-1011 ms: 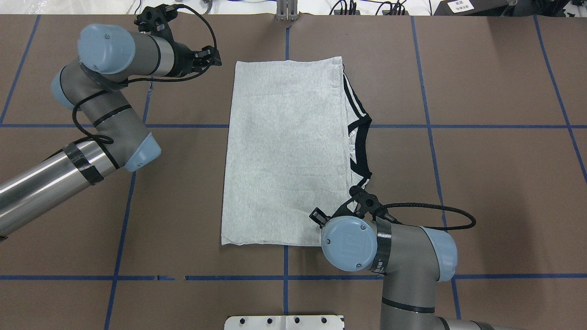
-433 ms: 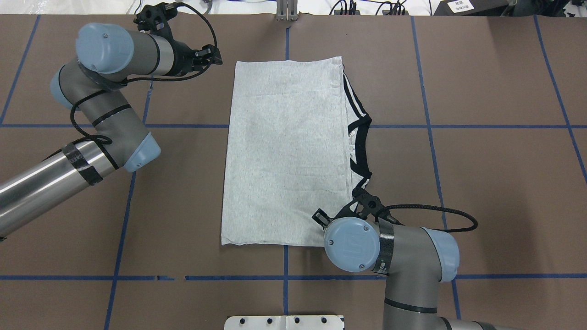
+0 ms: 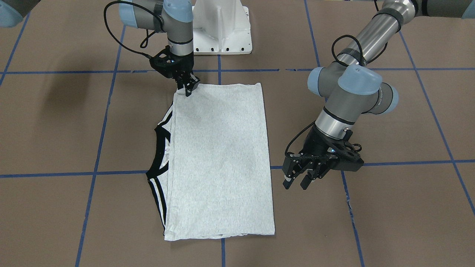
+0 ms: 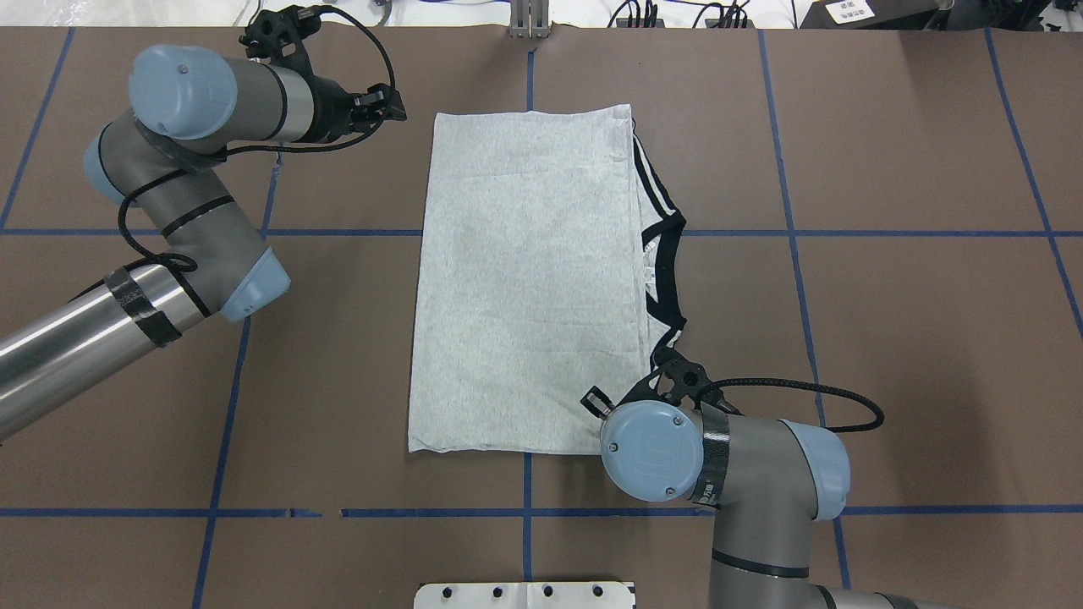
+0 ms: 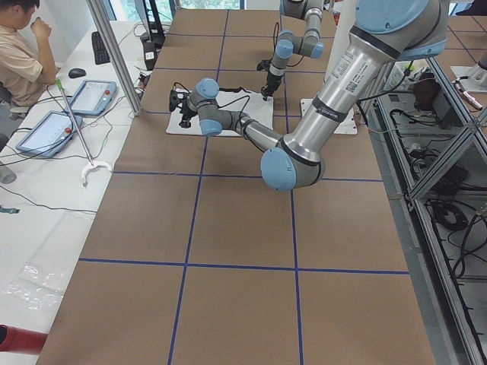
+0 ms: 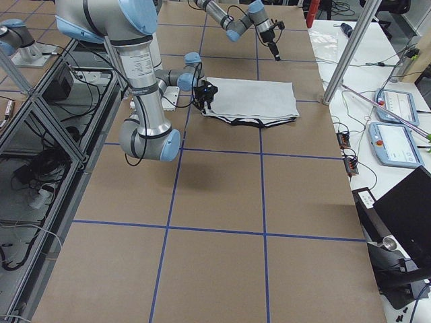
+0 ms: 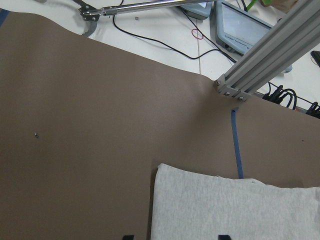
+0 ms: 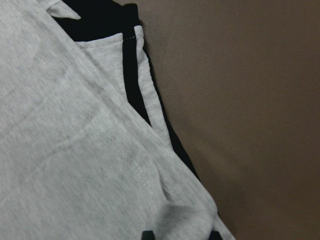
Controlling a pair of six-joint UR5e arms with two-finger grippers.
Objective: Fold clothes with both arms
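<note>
The grey T-shirt [image 4: 525, 279] lies folded into a long rectangle on the brown table, its black-striped collar and trim [image 4: 664, 254] showing along the right edge. My left gripper [image 4: 391, 103] hovers open just left of the shirt's far left corner. In the front-facing view this left gripper [image 3: 295, 184] has its fingers apart with nothing between them, and the left wrist view shows that corner [image 7: 165, 172] below. My right gripper [image 3: 188, 90] is at the near right corner, and the right wrist view shows fabric [image 8: 185, 217] between its still-closing fingers. My own wrist hides it from overhead.
The white pedestal [image 3: 222, 29] stands at the table's near edge between the arm bases. An aluminium post [image 7: 265, 60] rises at the far edge. Blue tape lines [image 4: 787, 233] cross the table. A person [image 5: 19, 53] sits at a side bench with tablets.
My left arm drifted slightly left, away from the shirt. My right arm's wrist slid a little to the right. The shirt stayed put.
</note>
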